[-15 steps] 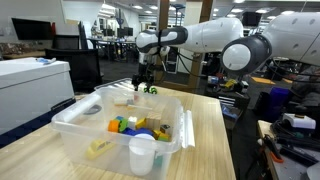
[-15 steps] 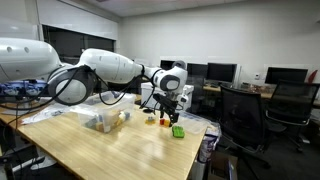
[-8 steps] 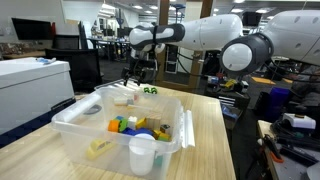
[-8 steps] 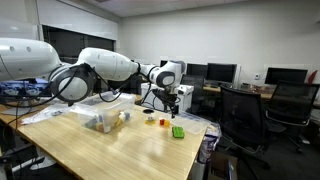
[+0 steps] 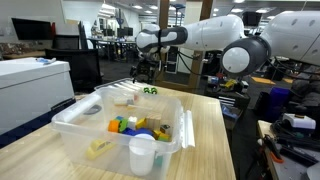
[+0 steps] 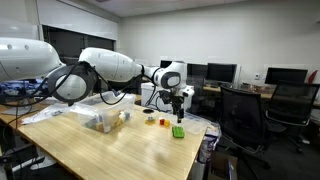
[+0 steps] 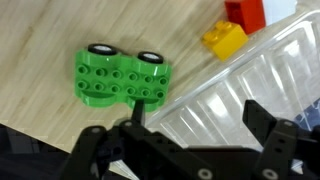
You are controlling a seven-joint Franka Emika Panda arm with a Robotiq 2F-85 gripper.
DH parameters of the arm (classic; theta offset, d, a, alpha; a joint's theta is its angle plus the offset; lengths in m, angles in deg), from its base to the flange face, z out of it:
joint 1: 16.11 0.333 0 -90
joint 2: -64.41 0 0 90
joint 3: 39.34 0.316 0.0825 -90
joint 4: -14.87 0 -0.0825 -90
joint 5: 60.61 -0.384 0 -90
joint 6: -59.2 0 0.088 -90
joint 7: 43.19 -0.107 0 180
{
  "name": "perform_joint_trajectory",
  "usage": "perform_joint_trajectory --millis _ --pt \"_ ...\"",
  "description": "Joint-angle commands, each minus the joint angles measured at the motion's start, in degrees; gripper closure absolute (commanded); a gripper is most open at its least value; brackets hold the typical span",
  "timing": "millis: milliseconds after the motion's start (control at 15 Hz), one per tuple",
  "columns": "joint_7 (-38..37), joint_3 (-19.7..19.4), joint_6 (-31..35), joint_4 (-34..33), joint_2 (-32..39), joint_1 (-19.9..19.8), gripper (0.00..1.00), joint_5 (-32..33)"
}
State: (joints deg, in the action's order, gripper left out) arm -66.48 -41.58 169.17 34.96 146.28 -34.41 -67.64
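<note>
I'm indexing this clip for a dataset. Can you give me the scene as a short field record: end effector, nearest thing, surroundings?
end effector: open, holding nothing
position: hanging above the green wheeled brick, not touching it
green wheeled brick: lying flat on the wooden table, beside the clear plastic lid
close by: yellow brick and red brick on the table next to the lid edge
bin contents: mixed coloured bricks

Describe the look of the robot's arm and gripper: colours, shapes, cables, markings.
The arm is white, built of fat rounded segments with dark bands at the joints. The gripper is black and blocky, with angular jaws. Thin dark cables seem to hang below the wrist. No markings are legible.
</note>
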Motion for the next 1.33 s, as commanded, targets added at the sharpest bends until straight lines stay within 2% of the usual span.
perform_joint_trajectory --millis 0,67,467,933,1267 --pt "-7.75 -1.78 -3.07 0.53 -0.12 -0.45 0.0 0.37" --pt "-9.48 -1.7 -3.07 2.49 -1.06 -0.7 0.0 0.63" --pt "-21.06 -2.48 -3.57 2.79 -2.06 -1.62 0.0 0.43" --pt "-28.79 -2.81 -8.27 2.03 -0.8 -3.3 0.0 0.5" --pt "-30.36 -2.83 -11.37 1.42 0.43 -4.56 0.0 0.53"
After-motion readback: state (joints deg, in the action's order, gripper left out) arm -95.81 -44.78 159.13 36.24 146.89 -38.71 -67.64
